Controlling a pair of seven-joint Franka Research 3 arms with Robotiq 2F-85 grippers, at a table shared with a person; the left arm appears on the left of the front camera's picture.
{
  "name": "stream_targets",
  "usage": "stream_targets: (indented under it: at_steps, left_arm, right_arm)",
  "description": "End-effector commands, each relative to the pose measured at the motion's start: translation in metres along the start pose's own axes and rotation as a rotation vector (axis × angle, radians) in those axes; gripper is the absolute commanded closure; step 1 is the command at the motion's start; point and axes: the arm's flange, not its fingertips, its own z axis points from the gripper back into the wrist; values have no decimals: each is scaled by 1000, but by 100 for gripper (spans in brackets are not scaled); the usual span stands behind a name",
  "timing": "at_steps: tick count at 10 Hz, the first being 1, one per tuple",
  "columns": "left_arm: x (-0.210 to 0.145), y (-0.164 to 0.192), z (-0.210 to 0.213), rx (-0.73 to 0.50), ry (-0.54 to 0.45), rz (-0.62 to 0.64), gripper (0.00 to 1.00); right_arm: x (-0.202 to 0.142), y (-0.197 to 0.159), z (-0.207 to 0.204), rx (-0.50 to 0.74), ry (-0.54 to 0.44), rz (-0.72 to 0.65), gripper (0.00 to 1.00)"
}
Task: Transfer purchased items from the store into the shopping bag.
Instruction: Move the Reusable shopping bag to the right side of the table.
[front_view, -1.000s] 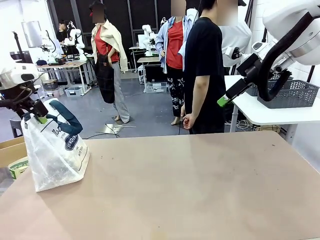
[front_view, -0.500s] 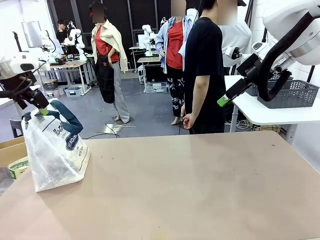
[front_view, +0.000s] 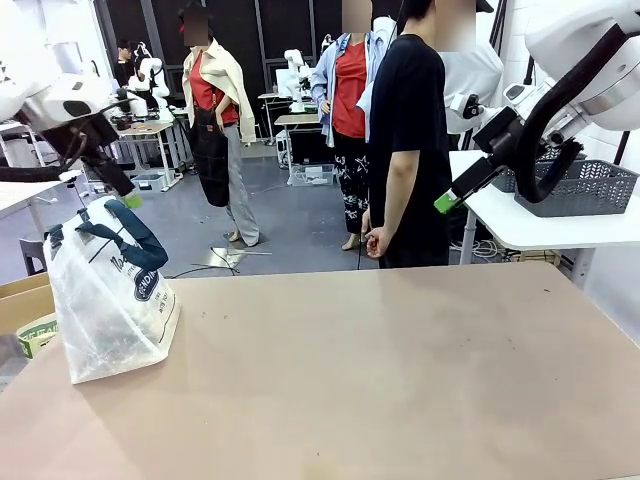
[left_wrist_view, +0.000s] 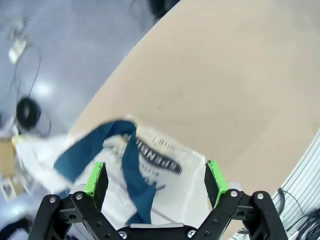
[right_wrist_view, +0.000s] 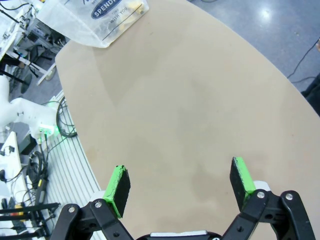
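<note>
The bag (front_view: 108, 300) stands at the left end of the table (front_view: 380, 370), near its far edge, whitish and translucent with dark print and a round logo on the side facing the middle. Its navy handles (front_view: 125, 238) arch over the top and hang loose; nothing grips them.

The left gripper (front_view: 125, 195) hangs in the air above the bag and a little behind it, apart from the handles, its green pad pointing down toward the bag's top. In the left wrist view the left gripper (left_wrist_view: 156, 182) has its fingers spread wide with nothing between them, and the bag (left_wrist_view: 150, 175) lies below with its blue handles (left_wrist_view: 112, 150) crossing the printed face.

The right gripper (front_view: 447, 203) is high at the right, well above the table and well apart from the bag, in front of a person (front_view: 405, 150) in a black shirt who stands at the far side with one hand (front_view: 375, 243) down at the hip. In the right wrist view the right gripper (right_wrist_view: 181, 187) also stands wide apart and empty over bare tabletop, with the bag (right_wrist_view: 92, 17) far off at the top edge.

The basket (front_view: 585, 187) sits on a white side table (front_view: 540, 228) behind the right arm, off the main table
</note>
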Motion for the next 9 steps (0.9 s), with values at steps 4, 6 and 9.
stream_targets:
  at_steps: [4,6,9]
  left_arm:
    - [19,2,-5,-338,-260,-200,0]
    - [23,-10,-5,-362,-353,-287,0]
    - [23,-21,-16,-415,-361,-342,0]
  right_arm:
    - [1,1,1,6,1,1,0]
    - [1,1,1,6,1,1,0]
    - [1,1,1,6,1,1,0]
